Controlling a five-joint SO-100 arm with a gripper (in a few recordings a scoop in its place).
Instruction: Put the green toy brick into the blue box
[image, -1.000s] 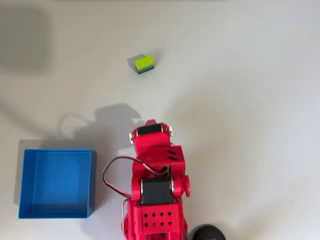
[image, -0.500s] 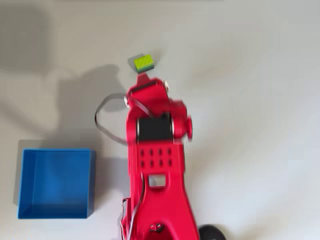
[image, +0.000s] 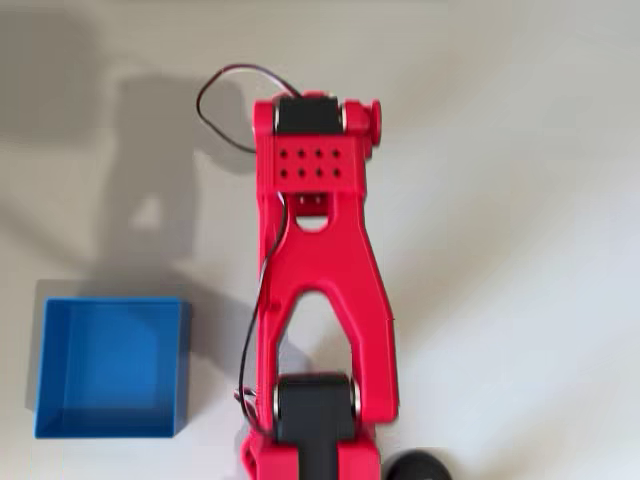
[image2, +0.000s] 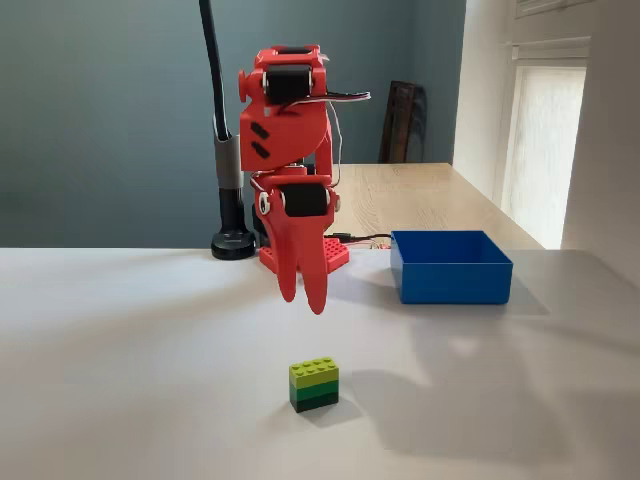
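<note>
The green toy brick (image2: 314, 384) stands on the white table near the front of the fixed view, lime top over darker layers. My red gripper (image2: 304, 303) hangs point-down above and a little behind it, clear of the brick, its fingers partly open with nothing between them. The blue box (image2: 450, 280) sits to the right and further back, with nothing inside. In the overhead view the stretched red arm (image: 318, 170) covers the spot where the brick lies, and the blue box (image: 112, 368) is at the lower left.
A black lamp post with a round base (image2: 232, 243) stands behind the arm's base; the same base (image: 415, 466) shows at the bottom edge of the overhead view. A wooden table (image2: 430, 195) lies beyond the white one.
The arm has unfolded and reached toward the top of the overhead view, passing over the brick and now hiding it. Brick and box have not moved.
</note>
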